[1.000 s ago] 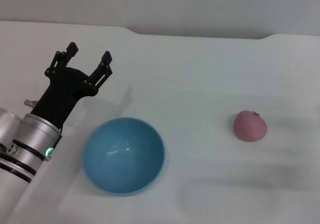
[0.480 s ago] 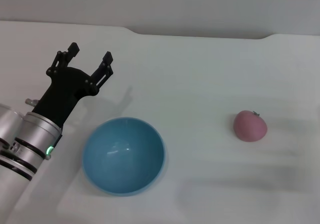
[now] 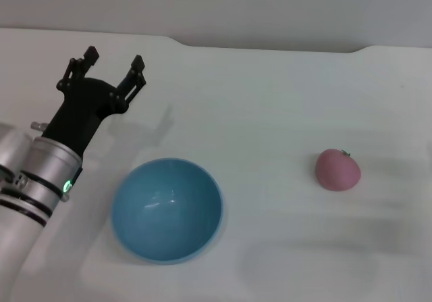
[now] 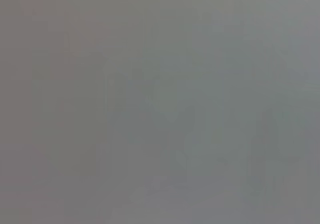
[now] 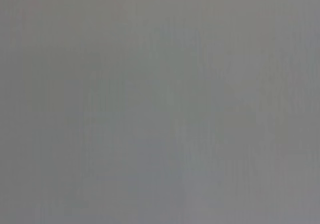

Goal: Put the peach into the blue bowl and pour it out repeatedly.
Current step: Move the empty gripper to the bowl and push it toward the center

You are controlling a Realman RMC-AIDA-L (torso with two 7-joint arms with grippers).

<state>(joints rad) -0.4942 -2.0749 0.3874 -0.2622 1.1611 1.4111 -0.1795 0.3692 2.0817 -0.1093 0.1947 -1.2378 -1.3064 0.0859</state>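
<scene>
In the head view the blue bowl [image 3: 167, 211] stands upright and empty on the white table, left of centre near the front. The pink peach [image 3: 337, 169] lies on the table far to the bowl's right, its small dark stem up. My left gripper [image 3: 113, 57] is open and empty, held above the table behind and to the left of the bowl, apart from it. My right gripper is out of view. Both wrist views show only plain grey.
The white table [image 3: 270, 99] runs back to a grey wall, with a notched rear edge [image 3: 182, 43]. Nothing else stands on it.
My left gripper has moved back and a little to the left, away from the bowl. The bowl and the peach have not moved.
</scene>
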